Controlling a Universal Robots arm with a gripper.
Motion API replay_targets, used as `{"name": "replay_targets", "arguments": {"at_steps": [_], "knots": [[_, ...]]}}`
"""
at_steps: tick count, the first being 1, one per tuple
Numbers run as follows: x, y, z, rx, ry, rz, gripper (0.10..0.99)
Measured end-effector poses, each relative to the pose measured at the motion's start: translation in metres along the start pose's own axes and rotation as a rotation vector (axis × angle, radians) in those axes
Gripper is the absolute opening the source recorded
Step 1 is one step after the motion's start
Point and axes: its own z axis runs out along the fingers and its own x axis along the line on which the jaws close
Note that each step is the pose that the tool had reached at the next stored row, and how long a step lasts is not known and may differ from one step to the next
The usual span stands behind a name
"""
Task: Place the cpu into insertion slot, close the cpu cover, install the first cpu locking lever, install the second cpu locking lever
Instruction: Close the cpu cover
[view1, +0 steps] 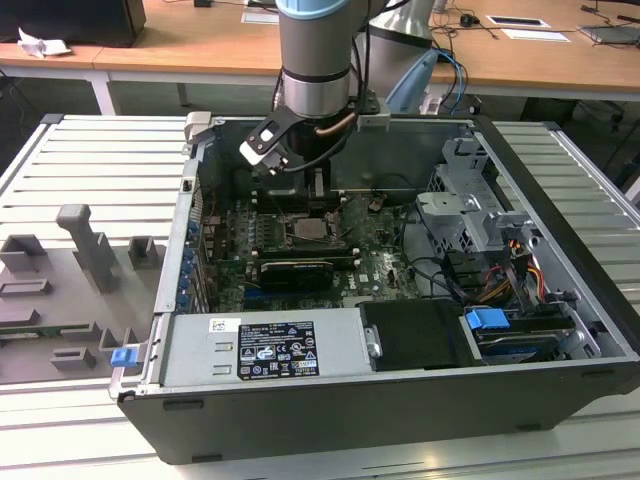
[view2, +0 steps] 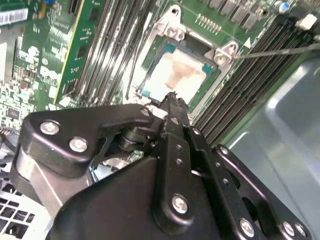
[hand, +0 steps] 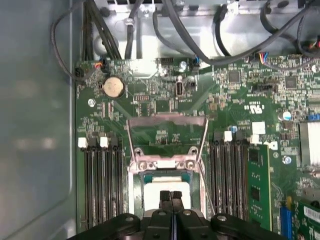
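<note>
First wrist view gives us the cpu (hand: 167, 182) lying flat in the insertion slot (hand: 135, 192), directly beneath the claw (hand: 170, 194), whose tips are pressed together with nothing between them. We cannot tell whether they touch the chip. Just beyond the claw, the cpu cover (hand: 167, 119) stands raised. Black memory slots (hand: 102, 185) crowd the socket on both sides of the claw. Farther out we see the grey case wall (hand: 35, 125) on one side and an upright green card (hand: 257, 185) on the other.

A ribbed grey table (view1: 90, 150) carries the open computer case (view1: 400, 410), with grey fixture blocks (view1: 85, 240) at the exterior view's left.
</note>
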Motion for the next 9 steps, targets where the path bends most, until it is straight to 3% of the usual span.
{"name": "replay_targets", "arguments": {"at_steps": [1,9], "knots": [[0.0001,0.0034,0.0002,0.001,0.0004,0.000,0.106],[0.0001,0.0040,-0.0025,0.001,0.0003,0.000,0.106]]}}
